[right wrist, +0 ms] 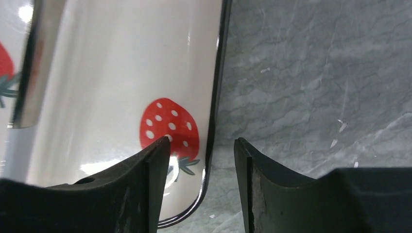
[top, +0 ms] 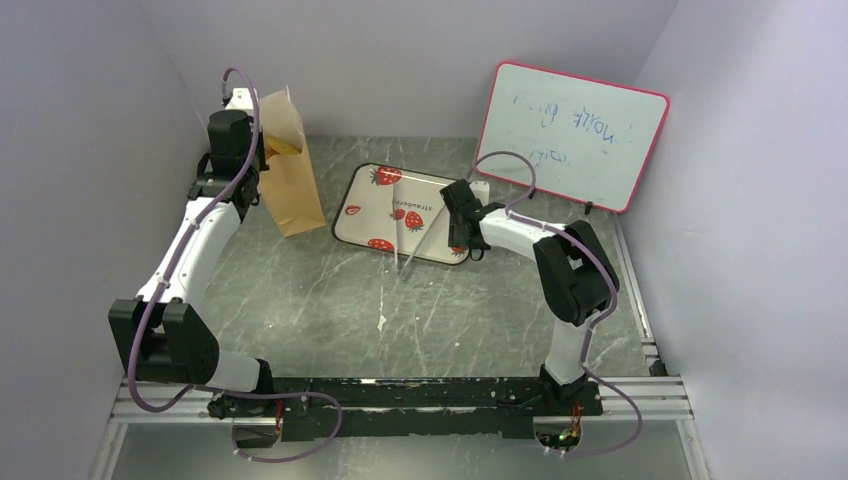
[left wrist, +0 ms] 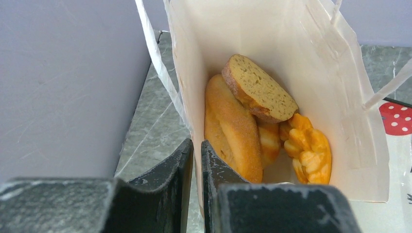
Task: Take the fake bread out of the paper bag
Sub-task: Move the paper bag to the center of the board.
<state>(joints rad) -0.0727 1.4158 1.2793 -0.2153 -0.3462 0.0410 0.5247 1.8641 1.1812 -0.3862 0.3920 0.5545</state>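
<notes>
From above, the paper bag stands tilted in the upper left of the frame. Your left gripper is at its rim. The right gripper hangs over the right end of the strawberry-print tray at centre. A whiteboard leans at the upper right.

In the left wrist view, the left gripper is clamped on the bag's near wall, with one finger inside and one outside. The fake bread is all at the bottom of the bag: a round brown slice on top, an oblong loaf beneath it and a braided twist to the right. They look light, rigid and glossy, so probably slippery. Take the slice across its crust edge or the loaf across its narrow width. The paper is thin and will likely buckle if you pull on it.

In the right wrist view, the right gripper's jaws stand apart with nothing held, over the tray's dark rim. Silver tongs lie at the far left.

The table is grey marble-patterned and looks smooth. Plain walls close in tightly on the left, so you have little room around the bag.
</notes>
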